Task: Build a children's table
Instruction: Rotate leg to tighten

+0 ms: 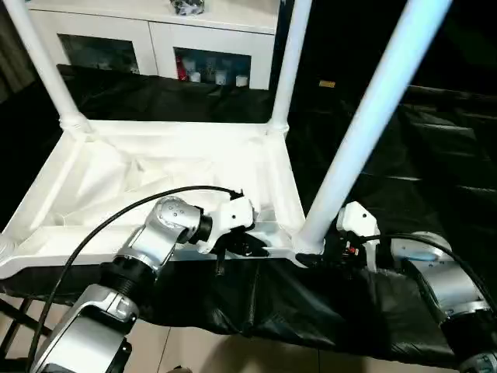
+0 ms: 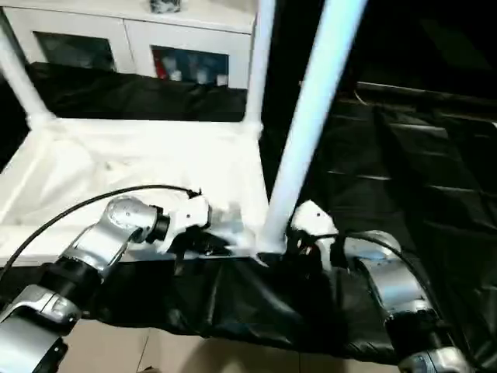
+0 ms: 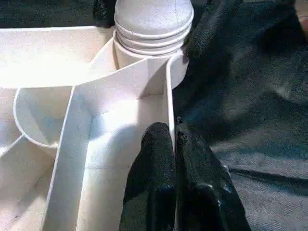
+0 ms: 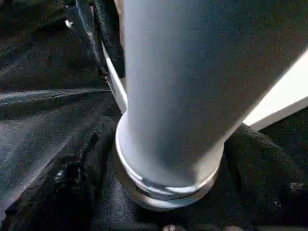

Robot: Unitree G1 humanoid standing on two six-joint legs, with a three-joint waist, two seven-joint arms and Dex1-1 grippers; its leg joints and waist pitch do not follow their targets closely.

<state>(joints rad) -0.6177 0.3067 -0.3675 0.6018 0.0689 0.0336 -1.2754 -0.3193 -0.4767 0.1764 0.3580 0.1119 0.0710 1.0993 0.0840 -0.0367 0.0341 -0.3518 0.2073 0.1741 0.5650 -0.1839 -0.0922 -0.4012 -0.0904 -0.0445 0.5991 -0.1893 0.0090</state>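
Note:
The children's table lies upside down on black cloth, its white ribbed top (image 1: 155,179) facing up. Three white legs stand in corner sockets: one at the far left (image 1: 43,62), one at the far right (image 1: 287,62), and a near right leg (image 1: 365,116). My left gripper (image 3: 172,132) is shut on the thin near rim wall (image 3: 169,96) of the top, just left of that near right corner. My right gripper (image 1: 326,249) reaches in from the right at the base of the near right leg. Its black fingers (image 4: 72,178) lie against the ridged collar (image 4: 163,178) on both sides.
A white cabinet (image 1: 155,39) with glass doors stands behind the work surface. Crumpled black cloth (image 1: 435,155) covers the surface to the right and hangs over its near edge. Pale floor (image 1: 233,350) shows below. A black cable (image 1: 116,214) loops over my left forearm.

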